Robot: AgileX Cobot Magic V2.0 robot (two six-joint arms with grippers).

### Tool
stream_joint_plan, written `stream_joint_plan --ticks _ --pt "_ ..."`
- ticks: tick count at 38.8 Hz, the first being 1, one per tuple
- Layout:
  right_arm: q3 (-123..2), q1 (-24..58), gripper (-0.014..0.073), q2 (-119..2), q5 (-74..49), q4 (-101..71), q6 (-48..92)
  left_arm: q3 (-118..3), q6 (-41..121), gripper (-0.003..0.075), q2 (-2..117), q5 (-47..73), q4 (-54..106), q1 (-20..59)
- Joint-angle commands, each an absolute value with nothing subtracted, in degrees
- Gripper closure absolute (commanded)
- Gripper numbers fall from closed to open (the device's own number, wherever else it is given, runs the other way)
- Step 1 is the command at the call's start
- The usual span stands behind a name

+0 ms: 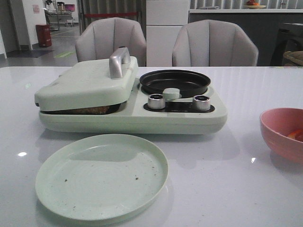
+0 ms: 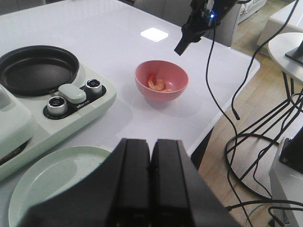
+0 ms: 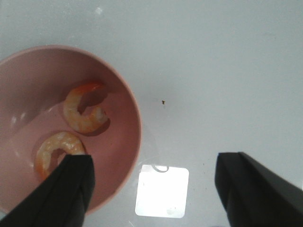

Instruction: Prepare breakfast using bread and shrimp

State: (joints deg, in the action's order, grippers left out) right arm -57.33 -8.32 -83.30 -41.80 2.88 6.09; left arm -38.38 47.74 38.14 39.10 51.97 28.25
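Two shrimp [image 3: 84, 112] in pink bowl [image 3: 130, 113], right on surface [image 1: 227, 179]. Right end effector [image 3: 154, 184] open above bowl. Left end effector [image 2: 150, 165] closed, empty, over green plate [image 2: 42, 184].

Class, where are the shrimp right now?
Two shrimp lie in the pink bowl at the table's right side, right of the green cooker, below the open right gripper.

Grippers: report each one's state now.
Left gripper: closed, holding nothing.
Right gripper: open, empty, above the pink bowl with shrimp.
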Motion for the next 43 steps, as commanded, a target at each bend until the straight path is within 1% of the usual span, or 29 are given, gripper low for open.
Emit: stream_joint_plan --ticks 1,13,15,18,25,30,34,43 --pt "-59.4 -8.4 -0.0029 -85.0 -38.0 3.8 6.1 -39.9 47.9 0.062 38.0 36.6 54.4 28.7" --pt "-59.4 -8.3 -0.0025 -93.5 -33.1 1.8 6.1 -39.9 47.9 0.062 38.0 36.6 54.4 28.7" --pt "-59.4 -8.3 -0.0008 -94.4 -32.8 1.7 6.1 -39.9 47.9 0.062 38.0 36.6 54.4 28.7" --pt "-59.4 -8.3 0.0061 -95.3 -32.6 1.6 6.1 -39.9 47.9 0.062 38.0 36.6 54.4 28.7" --pt "-59.4 -8.3 0.0274 -95.8 -31.9 1.5 6.1 -39.9 47.9 0.062 38.0 36.6 54.4 28.7" --pt "-59.4 -8.3 0.0384 -95.8 -31.9 1.5 6.1 -39.9 47.9 0.062 38.0 36.6 54.4 28.7" --pt "-59.4 -8.3 0.0425 -95.8 -31.9 1.5 6.1 -39.9 47.9 0.062 38.0 36.6 54.4 28.7" --pt "-59.4 -8.3 0.0425 -95.8 -32.9 1.5 6.1 -39.9 47.9 0.062 38.0 36.6 54.4 28.7"
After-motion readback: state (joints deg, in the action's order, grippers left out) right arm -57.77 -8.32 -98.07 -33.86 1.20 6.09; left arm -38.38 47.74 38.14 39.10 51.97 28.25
